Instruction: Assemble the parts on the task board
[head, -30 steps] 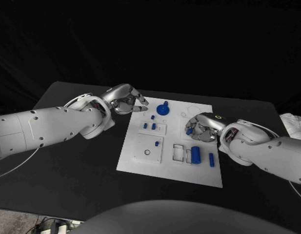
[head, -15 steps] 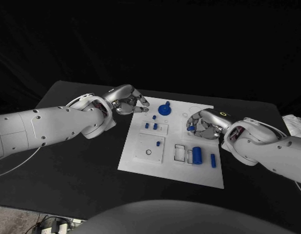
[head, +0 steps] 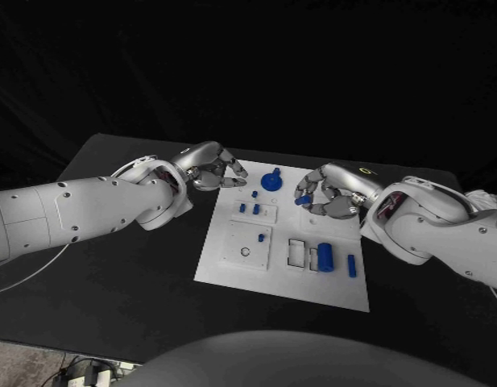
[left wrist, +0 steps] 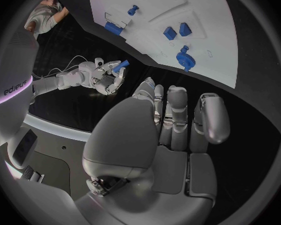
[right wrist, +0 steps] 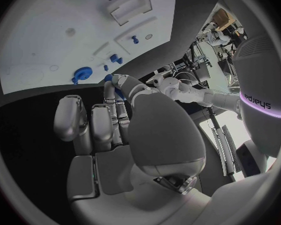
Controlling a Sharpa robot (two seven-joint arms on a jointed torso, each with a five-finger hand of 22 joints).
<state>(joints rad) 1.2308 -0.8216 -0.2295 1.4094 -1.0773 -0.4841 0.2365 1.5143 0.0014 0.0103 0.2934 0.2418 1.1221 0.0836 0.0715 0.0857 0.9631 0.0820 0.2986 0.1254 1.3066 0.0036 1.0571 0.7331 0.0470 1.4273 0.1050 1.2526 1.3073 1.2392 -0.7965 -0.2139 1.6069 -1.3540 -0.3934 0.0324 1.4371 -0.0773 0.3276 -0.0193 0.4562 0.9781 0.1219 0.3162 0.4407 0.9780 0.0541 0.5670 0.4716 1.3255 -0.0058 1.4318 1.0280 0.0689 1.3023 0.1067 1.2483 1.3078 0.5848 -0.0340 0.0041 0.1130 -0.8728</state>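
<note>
The black table [head: 121,282] carries the white task board [head: 283,278] in its middle, and the two arms meet over the board's far end. The left hand [head: 211,168] hangs at the board's far left corner with its fingers curled in; the left wrist view shows nothing between them, so it reads as closed on nothing. The right hand [head: 327,193] hovers above the board's far right part and pinches a small blue part [head: 303,200] between its fingertips (the left wrist view shows the same blue piece in those fingers).

On the board, largest first: a round blue knob piece [head: 271,181] stands near the far edge, just left of the right hand. A thick blue cylinder [head: 324,256] lies near the right edge, with a thinner blue pin [head: 350,265] just beside it on the right. Two short blue pegs [head: 248,208] stand in the small plate at the board's middle, and a tiny blue peg [head: 260,237] sits nearer.

By my judgement the work is partway: several pieces seem seated, one is in hand awaiting its place, and the cylinder and pin look loose.
</note>
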